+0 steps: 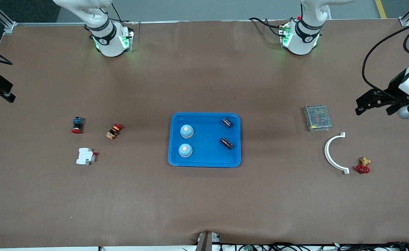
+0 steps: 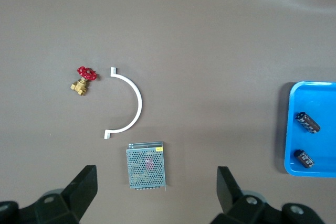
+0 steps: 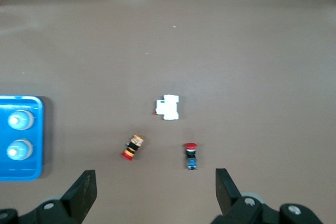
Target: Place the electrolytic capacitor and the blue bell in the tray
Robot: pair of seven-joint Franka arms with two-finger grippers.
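Already both bells (image 1: 186,131) and capacitors (image 1: 226,122) lie in the tray (image 1: 204,162).
Light, hard, roll-prone capacitors: pinch mid-barrel. My left end effector (image 2: 156,195) and right end effector (image 3: 155,192) hang released, well apart from the tray.

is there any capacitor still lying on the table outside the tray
No, both dark capacitors lie inside the blue tray, beside the two blue bells.

A brown table (image 1: 204,202) with a matte, paper-like covering fills nearly the whole front view, evenly lit. Along its upper edge lies grey floor (image 1: 208,9) with 1 yellow line (image 1: 380,8). Black cables (image 1: 295,246), perhaps power leads, trail along its lower edge.
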